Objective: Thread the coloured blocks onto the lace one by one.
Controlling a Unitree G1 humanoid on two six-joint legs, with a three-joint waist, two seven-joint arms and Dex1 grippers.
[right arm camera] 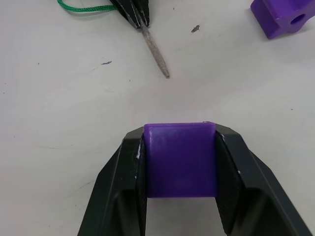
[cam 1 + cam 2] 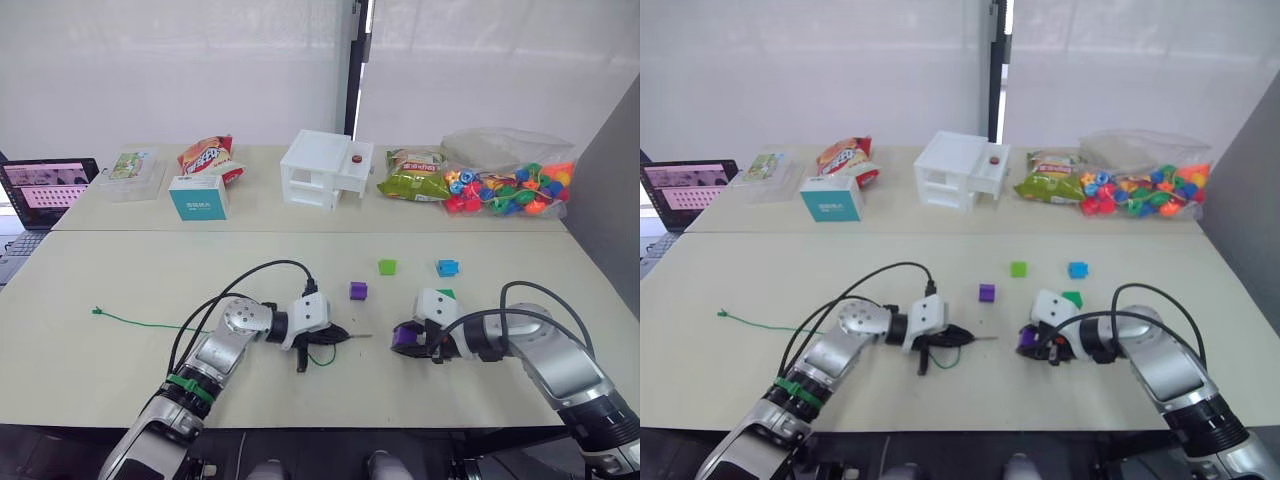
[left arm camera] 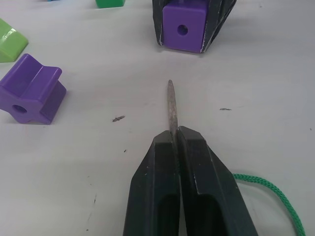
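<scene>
Glossy smooth plastic purple block (image 3: 183, 27), woven green lace (image 3: 275, 196) with rough grey tip (image 3: 172, 105), matt scuffed table (image 3: 256, 73).

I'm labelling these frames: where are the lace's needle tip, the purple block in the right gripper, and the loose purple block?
needle tip (image 3: 171, 105), left wrist view, mid-shaft.
held purple block (image 3: 183, 23), left wrist view, holed face.
loose purple block (image 2: 358, 290), left eye view, top face.
</scene>
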